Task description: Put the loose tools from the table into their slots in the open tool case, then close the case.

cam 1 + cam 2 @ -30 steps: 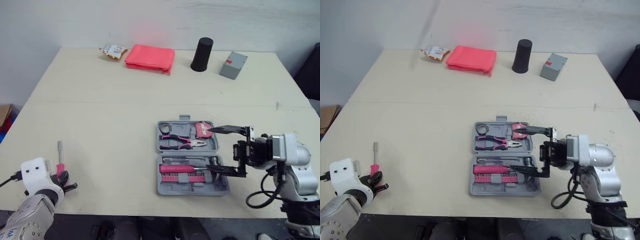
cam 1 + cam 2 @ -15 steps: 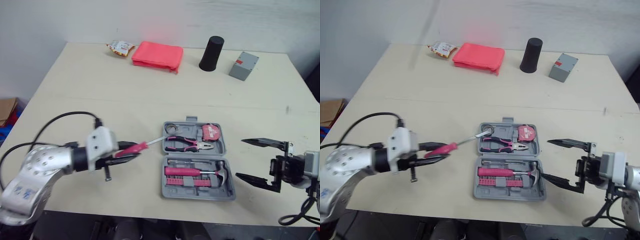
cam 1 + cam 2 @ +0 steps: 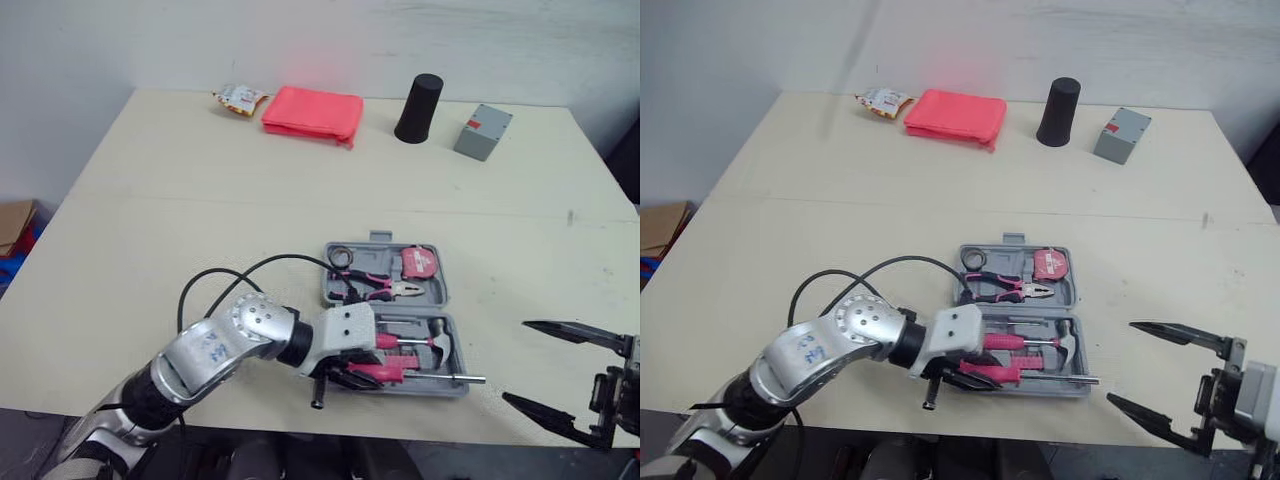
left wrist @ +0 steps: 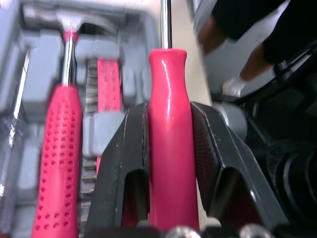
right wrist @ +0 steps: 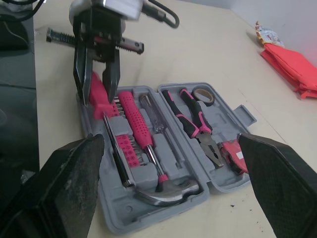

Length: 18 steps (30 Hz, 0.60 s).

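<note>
The grey tool case (image 3: 328, 288) lies open near the table's front edge, holding pliers (image 3: 375, 287), a tape measure (image 3: 420, 264), a hammer (image 3: 425, 338) and a pink bit set. My left gripper (image 3: 352, 372) hovers at the case's front half, shut on a pink-handled screwdriver (image 3: 390, 372) whose shaft points right along the front rim. In the left wrist view the black fingers (image 4: 124, 163) clamp the screwdriver handle (image 4: 166, 148) beside the hammer handle (image 4: 57, 148). My right gripper (image 3: 514, 360) stands open to the right of the case, over the table near its front edge, with nothing between its fingers (image 5: 64, 173).
At the table's far edge stand a black cup (image 3: 418, 94), a grey box (image 3: 482, 131), a folded red cloth (image 3: 312, 112) and a snack packet (image 3: 238, 98). A black cable (image 3: 250, 275) loops from my left arm over the table beside the case.
My left gripper carried the screwdriver rightward from beside the case to over its front half, the shaft now pointing right. The right gripper drew back, to the right and toward me, still open.
</note>
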Tool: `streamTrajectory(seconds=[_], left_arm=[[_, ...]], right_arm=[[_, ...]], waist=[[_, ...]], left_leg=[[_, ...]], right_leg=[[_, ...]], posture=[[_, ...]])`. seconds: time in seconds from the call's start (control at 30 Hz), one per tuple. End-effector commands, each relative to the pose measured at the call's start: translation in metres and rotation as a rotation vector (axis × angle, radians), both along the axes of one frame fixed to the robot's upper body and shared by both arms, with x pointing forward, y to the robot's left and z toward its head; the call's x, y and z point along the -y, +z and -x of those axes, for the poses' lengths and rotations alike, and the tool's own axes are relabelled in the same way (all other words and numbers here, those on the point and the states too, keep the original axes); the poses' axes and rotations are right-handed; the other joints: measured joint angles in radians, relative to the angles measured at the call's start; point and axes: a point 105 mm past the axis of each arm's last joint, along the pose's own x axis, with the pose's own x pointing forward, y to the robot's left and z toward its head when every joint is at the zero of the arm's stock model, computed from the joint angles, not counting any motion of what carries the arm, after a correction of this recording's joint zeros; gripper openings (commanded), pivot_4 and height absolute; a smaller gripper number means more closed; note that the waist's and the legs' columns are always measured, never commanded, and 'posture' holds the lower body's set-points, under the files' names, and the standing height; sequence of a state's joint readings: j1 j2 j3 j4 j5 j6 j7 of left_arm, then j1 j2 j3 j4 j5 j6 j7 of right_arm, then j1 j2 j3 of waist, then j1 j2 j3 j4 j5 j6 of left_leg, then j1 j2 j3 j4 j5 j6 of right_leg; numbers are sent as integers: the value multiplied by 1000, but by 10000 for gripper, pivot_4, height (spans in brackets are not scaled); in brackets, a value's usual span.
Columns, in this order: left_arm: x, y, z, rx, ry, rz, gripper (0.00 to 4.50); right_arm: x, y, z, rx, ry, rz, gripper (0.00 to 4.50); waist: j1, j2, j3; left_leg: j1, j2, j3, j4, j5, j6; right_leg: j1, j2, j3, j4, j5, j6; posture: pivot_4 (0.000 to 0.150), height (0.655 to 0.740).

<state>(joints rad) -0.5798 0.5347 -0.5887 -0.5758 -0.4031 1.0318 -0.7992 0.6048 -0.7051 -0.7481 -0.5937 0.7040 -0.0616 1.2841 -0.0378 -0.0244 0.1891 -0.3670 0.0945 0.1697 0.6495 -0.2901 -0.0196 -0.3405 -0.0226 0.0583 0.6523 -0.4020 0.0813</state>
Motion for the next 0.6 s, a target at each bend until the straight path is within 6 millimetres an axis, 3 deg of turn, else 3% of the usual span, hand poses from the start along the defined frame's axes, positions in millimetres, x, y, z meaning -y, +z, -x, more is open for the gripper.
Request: streamTrajectory(seconds=[0.03,0.6], left_arm=[[6,-1,2,13,-10,-25,5260],[9,-9,-6,36,36,-120,5260]], right_arm=[[-7,8,4,32,-4,-9,45000],[-21,5,-8,53,-4,-52,45000]], waist=[[0,0,0],[10,0,0]], left_leg=[[0,0,0,0,1,0],[-1,-2,-1,0,2,2]], right_leg=[[0,0,0,1,0,0],[0,-2,-1,1,1,-1]], posture=[[1500,7400],[1500,7400]])
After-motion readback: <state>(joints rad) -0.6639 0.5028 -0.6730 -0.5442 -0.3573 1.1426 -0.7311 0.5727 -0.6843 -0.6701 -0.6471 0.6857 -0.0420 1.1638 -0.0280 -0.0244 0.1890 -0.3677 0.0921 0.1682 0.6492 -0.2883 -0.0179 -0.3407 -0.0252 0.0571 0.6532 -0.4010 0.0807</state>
